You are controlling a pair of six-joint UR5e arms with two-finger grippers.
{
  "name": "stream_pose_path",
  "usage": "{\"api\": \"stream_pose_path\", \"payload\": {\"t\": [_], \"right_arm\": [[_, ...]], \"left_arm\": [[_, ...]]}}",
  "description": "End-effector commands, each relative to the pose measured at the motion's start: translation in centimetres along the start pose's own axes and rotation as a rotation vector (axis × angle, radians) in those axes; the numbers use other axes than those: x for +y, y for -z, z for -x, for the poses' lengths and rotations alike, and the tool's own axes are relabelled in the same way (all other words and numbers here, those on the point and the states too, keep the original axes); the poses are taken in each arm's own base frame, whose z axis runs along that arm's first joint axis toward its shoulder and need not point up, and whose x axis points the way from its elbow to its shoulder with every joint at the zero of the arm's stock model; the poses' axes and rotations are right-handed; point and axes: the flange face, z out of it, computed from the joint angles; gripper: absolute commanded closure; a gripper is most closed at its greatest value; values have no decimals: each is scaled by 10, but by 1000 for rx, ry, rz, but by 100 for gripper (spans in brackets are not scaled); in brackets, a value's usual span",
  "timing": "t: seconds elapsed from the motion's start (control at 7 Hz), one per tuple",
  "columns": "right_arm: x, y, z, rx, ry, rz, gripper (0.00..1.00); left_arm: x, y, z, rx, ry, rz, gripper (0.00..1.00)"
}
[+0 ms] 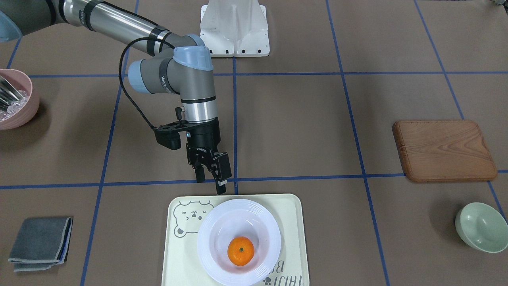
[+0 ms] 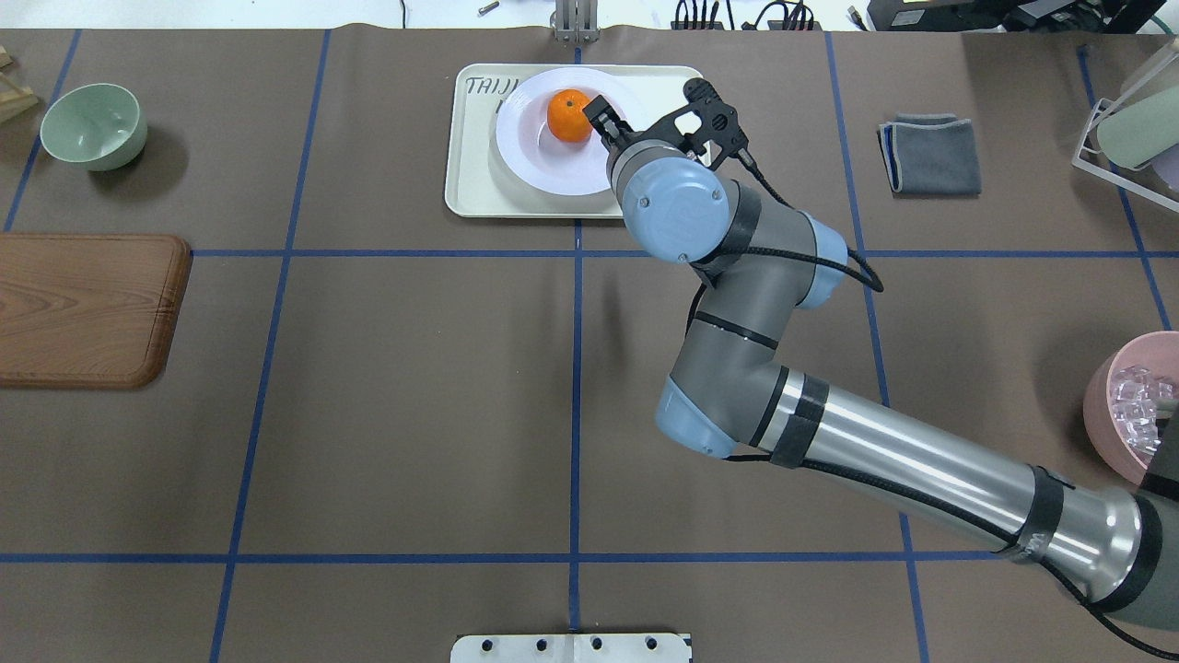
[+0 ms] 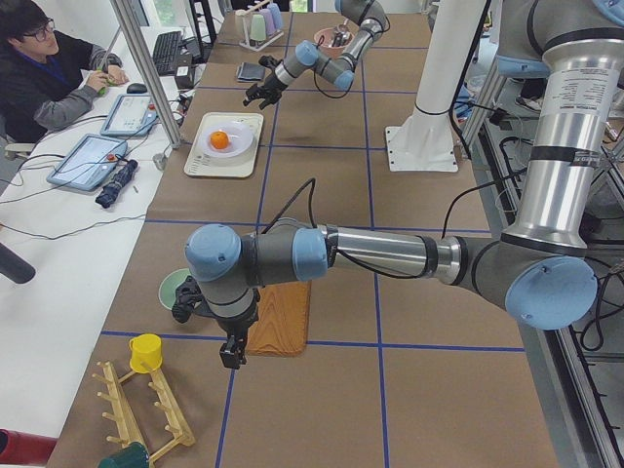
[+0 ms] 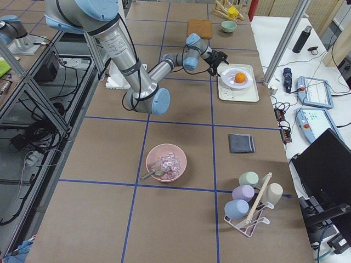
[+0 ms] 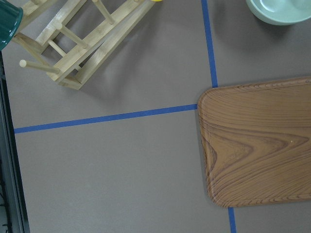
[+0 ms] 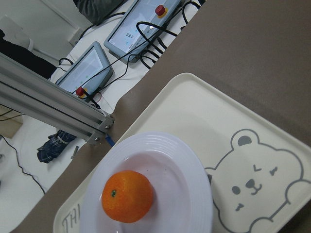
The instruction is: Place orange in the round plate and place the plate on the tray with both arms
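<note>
One orange (image 1: 241,250) sits in the plate (image 1: 210,238) on the tray (image 1: 176,258), so the task looks done. At the plate's 11 o'clock the right gripper (image 1: 210,184) hangs spread and empty, needing only to retreat. The left gripper is empty, but I cannot tell whether it is open or closed.

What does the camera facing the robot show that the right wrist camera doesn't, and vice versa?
Only the front-facing view: the right pincer, open, a wooden board, mint-green bowl, grey cloth. Only the right wrist view: two tablets with red buttons. Both: the orange in the white plate on the bear tray.
</note>
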Motion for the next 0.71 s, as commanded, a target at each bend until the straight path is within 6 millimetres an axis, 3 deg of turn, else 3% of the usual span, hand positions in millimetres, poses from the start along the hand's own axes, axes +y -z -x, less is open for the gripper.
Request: {"api": "stream_pose_path", "payload": {"t": [0.0, 0.14, 0.43, 0.57], "right_arm": [[-81, 35, 10, 216, 270, 112, 0], [-134, 46, -22, 271, 426, 174, 0], [-274, 63, -117, 304, 768, 342, 0], [-344, 73, -164, 307, 888, 404, 0]], "left_arm": [[1, 0, 0, 1, 4, 2, 1], [1, 1, 0, 3, 7, 0, 1], [-2, 15, -13, -5, -16, -33, 1], [19, 10, -25, 71, 9, -57, 1]]}}
